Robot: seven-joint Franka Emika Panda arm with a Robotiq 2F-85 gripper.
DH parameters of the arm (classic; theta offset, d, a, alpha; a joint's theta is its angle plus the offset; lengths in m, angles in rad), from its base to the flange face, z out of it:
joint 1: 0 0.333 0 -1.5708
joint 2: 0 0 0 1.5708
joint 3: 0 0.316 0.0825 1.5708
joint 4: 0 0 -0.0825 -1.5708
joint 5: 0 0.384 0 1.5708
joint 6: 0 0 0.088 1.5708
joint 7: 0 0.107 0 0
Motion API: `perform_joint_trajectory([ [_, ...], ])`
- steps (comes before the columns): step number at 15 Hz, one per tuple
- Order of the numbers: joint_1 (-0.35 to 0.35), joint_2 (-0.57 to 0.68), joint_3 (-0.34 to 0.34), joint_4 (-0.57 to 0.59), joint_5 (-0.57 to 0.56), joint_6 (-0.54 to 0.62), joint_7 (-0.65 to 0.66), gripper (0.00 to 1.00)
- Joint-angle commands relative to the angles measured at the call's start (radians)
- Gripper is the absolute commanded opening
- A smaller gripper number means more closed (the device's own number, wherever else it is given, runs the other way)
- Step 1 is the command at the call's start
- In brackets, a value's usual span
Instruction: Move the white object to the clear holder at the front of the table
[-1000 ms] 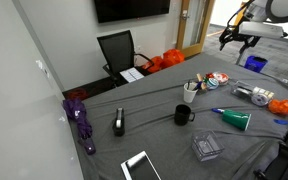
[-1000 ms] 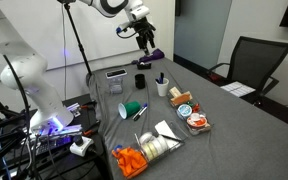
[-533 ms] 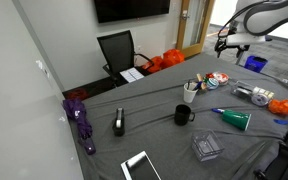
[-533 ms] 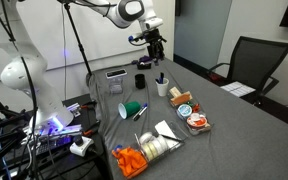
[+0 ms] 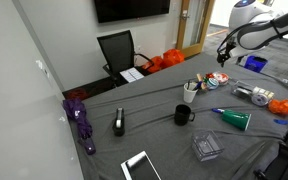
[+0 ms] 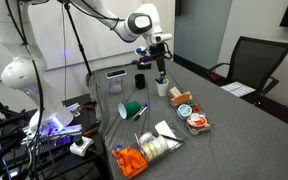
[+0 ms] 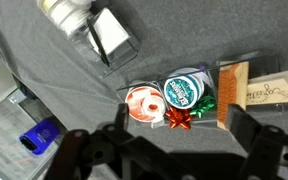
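The white object (image 7: pixel 109 32) is a flat white slab lying in a clear tray beside some tape rolls; it also shows in both exterior views (image 6: pixel 167 130) (image 5: pixel 242 92). The clear holder (image 5: pixel 206 147) sits near the table's front edge and also shows in an exterior view (image 6: pixel 115 74). My gripper (image 7: pixel 184 135) is open and empty. It hangs above the table over the round tins and bows, well apart from both things. It shows in both exterior views (image 5: pixel 222 52) (image 6: pixel 160 58).
On the table are a black mug (image 5: pixel 183 115), a pen cup (image 6: pixel 162 87), a green cup (image 5: pixel 236 119), a white-bordered tablet (image 5: pixel 139 166), orange items (image 6: pixel 131 160), round tins (image 7: pixel 186 90) and a purple item (image 5: pixel 81 120). A chair (image 5: pixel 117 52) stands behind.
The arm has swung in over the table and lowered, from above the far edge toward the pen cup and tins. The gripper stays open and empty.
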Motion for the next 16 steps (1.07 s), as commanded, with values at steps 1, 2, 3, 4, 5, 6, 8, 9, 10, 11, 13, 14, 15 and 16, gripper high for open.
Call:
perform_joint_trajectory([
  [1, -0.014, -0.004, -0.058, -0.036, -0.052, 0.086, -0.208, 1.0],
  [2, -0.017, -0.004, -0.073, -0.043, -0.069, 0.114, -0.258, 1.0],
  [3, 0.013, 0.01, -0.071, -0.013, -0.032, 0.059, -0.169, 1.0],
  [4, 0.006, 0.01, -0.083, -0.016, -0.04, 0.075, -0.211, 1.0],
  [5, 0.001, 0.01, -0.089, -0.017, -0.043, 0.084, -0.233, 1.0],
  [6, 0.0, 0.01, -0.091, -0.018, -0.045, 0.088, -0.243, 1.0],
  [8, 0.002, 0.01, -0.09, -0.018, -0.046, 0.089, -0.244, 1.0],
  [9, 0.003, 0.01, -0.09, -0.018, -0.046, 0.089, -0.244, 1.0],
  [10, 0.003, 0.01, -0.09, -0.018, -0.046, 0.09, -0.244, 1.0],
  [11, 0.0, 0.011, -0.092, -0.025, -0.062, 0.104, -0.272, 1.0],
  [13, -0.013, 0.02, -0.094, -0.047, -0.073, 0.135, -0.338, 1.0],
  [14, -0.021, 0.029, -0.095, -0.058, -0.069, 0.161, -0.377, 1.0],
  [15, -0.025, 0.037, -0.097, -0.064, -0.065, 0.176, -0.41, 1.0],
  [16, -0.028, 0.045, -0.1, -0.071, -0.063, 0.19, -0.442, 1.0],
])
